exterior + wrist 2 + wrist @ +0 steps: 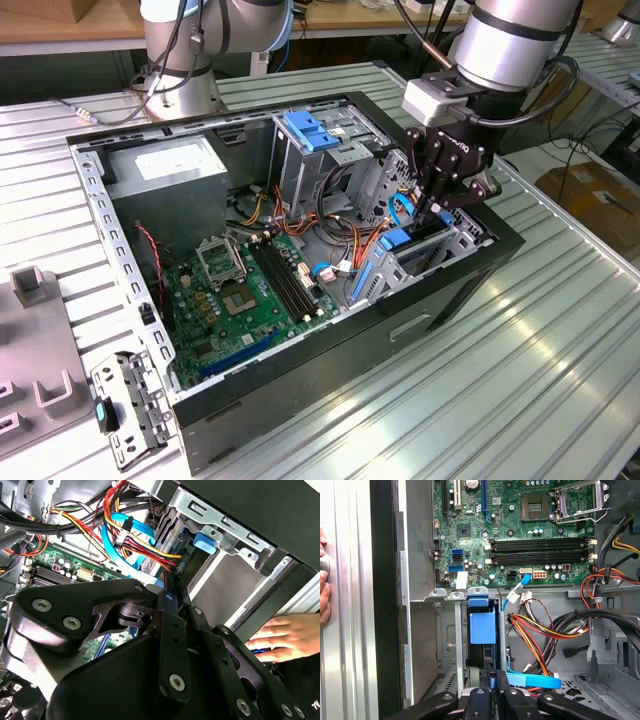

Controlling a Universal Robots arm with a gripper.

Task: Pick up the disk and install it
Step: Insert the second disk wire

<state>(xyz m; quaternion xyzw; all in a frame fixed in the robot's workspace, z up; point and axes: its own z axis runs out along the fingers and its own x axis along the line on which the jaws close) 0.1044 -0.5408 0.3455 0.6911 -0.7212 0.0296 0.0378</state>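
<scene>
Ribbed metal worktop (560, 350) carried an open computer case (300, 400). Its bay (450, 645) held the disk (483, 625). The tool (432, 215) pinched the disk's edge.

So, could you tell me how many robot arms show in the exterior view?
2. One arm reaches over the computer case at the exterior view's right, its gripper down at the drive bay; the other arm stands behind the case's left corner. Others may be hidden.
</scene>
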